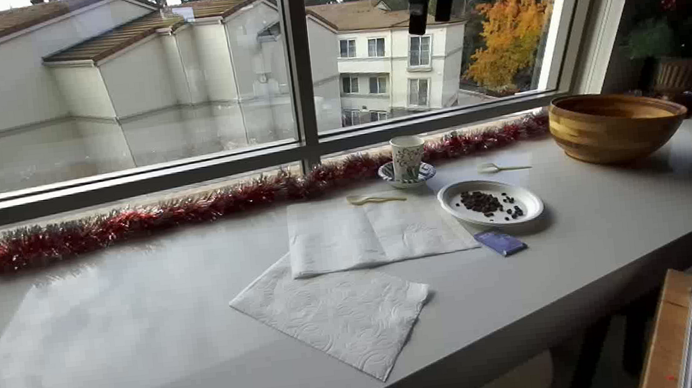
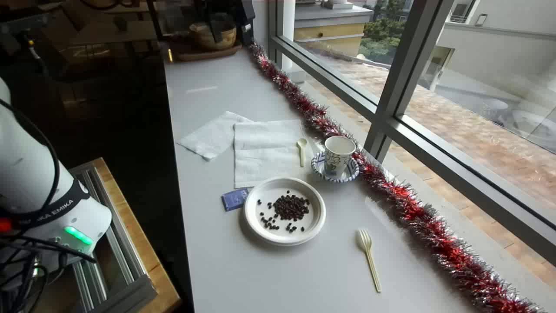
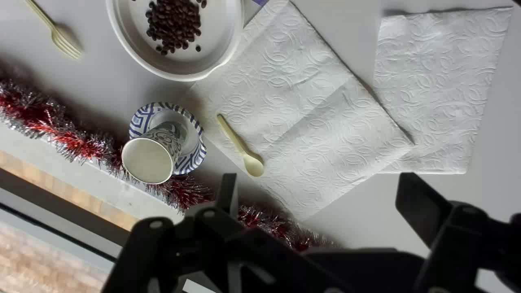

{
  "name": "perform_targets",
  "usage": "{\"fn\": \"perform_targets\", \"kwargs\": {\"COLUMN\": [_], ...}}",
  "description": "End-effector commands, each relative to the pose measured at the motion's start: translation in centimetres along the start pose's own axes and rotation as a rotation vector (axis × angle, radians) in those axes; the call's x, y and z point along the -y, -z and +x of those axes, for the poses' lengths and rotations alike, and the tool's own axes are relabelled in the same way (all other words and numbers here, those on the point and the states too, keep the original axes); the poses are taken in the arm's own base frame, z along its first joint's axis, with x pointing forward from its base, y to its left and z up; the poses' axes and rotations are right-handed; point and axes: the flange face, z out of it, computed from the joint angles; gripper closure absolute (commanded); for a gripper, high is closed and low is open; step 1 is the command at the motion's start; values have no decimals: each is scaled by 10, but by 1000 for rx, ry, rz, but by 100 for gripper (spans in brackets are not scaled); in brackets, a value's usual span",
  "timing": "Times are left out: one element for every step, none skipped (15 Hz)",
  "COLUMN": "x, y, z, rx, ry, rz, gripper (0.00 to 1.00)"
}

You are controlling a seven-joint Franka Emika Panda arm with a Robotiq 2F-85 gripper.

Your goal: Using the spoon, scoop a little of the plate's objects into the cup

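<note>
End effector (image 3: pixel 318 193) agape (beans (image 2: pixel 291 207) on plate (image 2: pixel 284 237))

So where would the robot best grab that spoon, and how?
Probably by the middle of its handle, the gripper coming straight down and closing across it: the spoon lies flat on the napkin, its handle slim. That leaves the scooping end free and avoids the saucer near the handle's tip.

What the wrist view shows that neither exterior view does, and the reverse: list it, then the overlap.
Only the wrist view: the claw close up, jaws plainly open; the exterior views give a dark shape at most.
Only the exterior views: the wood-edged stand in both; the large wooden bowl in an exterior view.
All share: spoon, fork, plate, dark beans, cup, saucer, paper towels, tinsel.
</note>
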Motion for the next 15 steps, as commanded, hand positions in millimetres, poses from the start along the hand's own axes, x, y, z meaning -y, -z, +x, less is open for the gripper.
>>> {"fn": "perform_targets", "kwargs": {"x": [0,0,0,0,0,0,0,0,0,-5,-9,-17,-26,-40,-49], "y": [0,0,0,0,0,0,0,0,0,-6,-13,-23,-32,-43,-56], "z": [0,0,0,0,0,0,0,0,0,1,3,1,1,-1,-3], "rx": [0,0,0,0,0,0,0,0,0,-1,-24,-56,-91,-138,-167], "ry": [0,0,0,0,0,0,0,0,0,42,62,123,174,193,230], "rz": [0,0,0,0,0,0,0,0,0,6,29,31,37,48,53], "gripper": [0,0,0,0,0,0,0,0,0,0,0,0,0,0,0]}}
